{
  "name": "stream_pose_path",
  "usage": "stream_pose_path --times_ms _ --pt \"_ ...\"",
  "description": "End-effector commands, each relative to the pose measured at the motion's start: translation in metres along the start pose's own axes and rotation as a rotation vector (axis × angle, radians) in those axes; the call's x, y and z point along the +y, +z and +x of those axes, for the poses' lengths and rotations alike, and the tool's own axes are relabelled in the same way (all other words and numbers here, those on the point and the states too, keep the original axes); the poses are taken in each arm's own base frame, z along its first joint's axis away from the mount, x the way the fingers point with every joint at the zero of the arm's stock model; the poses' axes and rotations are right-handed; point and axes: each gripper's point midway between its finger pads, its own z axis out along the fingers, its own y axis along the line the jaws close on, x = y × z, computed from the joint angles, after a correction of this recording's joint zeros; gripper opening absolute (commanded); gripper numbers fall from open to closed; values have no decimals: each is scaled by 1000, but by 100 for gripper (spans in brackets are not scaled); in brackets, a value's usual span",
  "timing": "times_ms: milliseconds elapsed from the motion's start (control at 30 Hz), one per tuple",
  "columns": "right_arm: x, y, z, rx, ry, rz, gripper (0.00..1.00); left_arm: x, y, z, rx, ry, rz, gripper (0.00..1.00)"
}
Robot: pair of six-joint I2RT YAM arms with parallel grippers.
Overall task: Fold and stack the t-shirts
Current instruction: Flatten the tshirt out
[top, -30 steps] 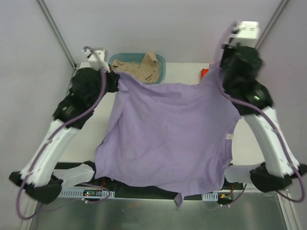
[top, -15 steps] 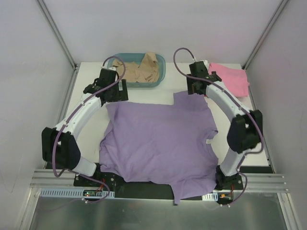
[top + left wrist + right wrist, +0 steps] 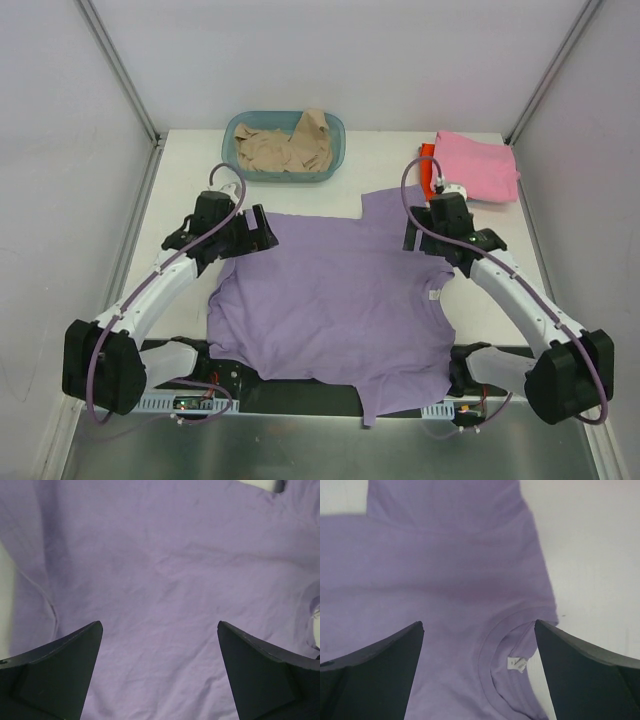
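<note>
A lavender-purple t-shirt [image 3: 330, 300] lies spread flat on the table, its near hem hanging over the front edge. My left gripper [image 3: 257, 230] hovers open over its far left corner, with only purple cloth [image 3: 165, 570] beneath and nothing between the fingers. My right gripper [image 3: 415, 236] hovers open over the far right side, above the collar and its white tag [image 3: 519, 664]. A folded pink t-shirt [image 3: 480, 165] rests at the back right on an orange-red one [image 3: 427, 160]. A beige t-shirt [image 3: 285, 148] lies crumpled in the basket.
A teal plastic basket [image 3: 338, 130] stands at the back centre of the white table [image 3: 190, 160]. Metal frame posts rise at the back corners. The arm bases sit at the near edge, partly under the purple hem.
Both grippers opened and let go of the purple t-shirt, which dropped from its raised spread to lie flat. Both arms then lowered toward the table.
</note>
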Motion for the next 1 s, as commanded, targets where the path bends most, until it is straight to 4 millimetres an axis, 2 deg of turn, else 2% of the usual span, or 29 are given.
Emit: stream_pose_path --times_ms 0,167,233,400,567,600,633,667,700,733,767,800,867,900,967 --pt "38 10 23 75 60 -197 97 -33 6 -5 -27 -42 178 99" --pt "34 36 57 224 75 -124 97 -25 32 15 55 -98 168 99" --pt "28 42 63 249 79 -78 97 -15 45 25 96 -115 126 99" --pt "21 63 85 339 68 1 97 19 64 33 110 -135 -28 99" --pt "18 78 90 393 59 40 97 65 77 8 35 -107 -240 99" --pt "17 80 91 399 56 45 97 79 81 -5 14 -113 -303 99" --pt "16 83 95 417 53 52 97 94 81 -7 17 -107 -381 99" --pt "15 85 94 419 55 55 97 114 78 -16 -8 -104 -490 100" --pt "15 86 94 422 57 59 97 129 79 -30 -10 -137 -560 99" --pt "14 88 97 437 56 65 97 139 77 -35 -5 -163 -603 99" --pt "13 89 96 439 56 69 97 147 75 -36 15 -183 -634 99" --pt "14 90 93 440 55 68 97 148 77 -51 1 -198 -631 99" --pt "12 90 89 437 49 77 97 160 69 -61 -6 -227 -671 99" --pt "12 90 86 425 49 77 97 160 63 -74 -36 -229 -688 99" --pt "14 88 79 406 46 67 97 157 55 -80 -38 -230 -682 99"
